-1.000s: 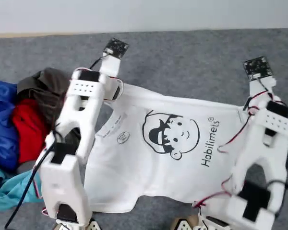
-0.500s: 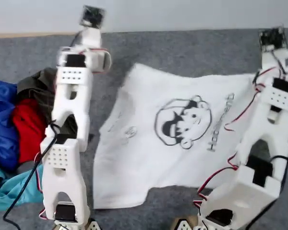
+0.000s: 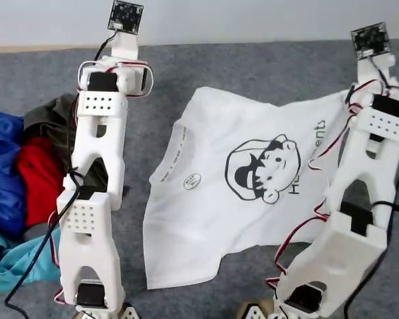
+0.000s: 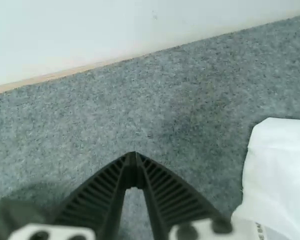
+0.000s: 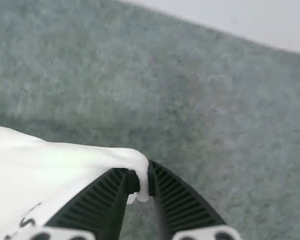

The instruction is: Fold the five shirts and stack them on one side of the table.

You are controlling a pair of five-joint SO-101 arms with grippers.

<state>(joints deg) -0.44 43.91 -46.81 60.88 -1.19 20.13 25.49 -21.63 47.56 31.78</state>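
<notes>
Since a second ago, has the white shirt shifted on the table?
Yes. The white shirt has slid away from the clothes pile, toward the right arm's side, with its corner pinched in the right end effector.

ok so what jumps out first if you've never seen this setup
A big white shirt with a cartoon face print lies spread across the middle of the grey table. The right pincer is shut on a pinch of its edge, while the left pincer is shut on nothing above the table. A heap of coloured shirts sits beside the left arm.
</notes>
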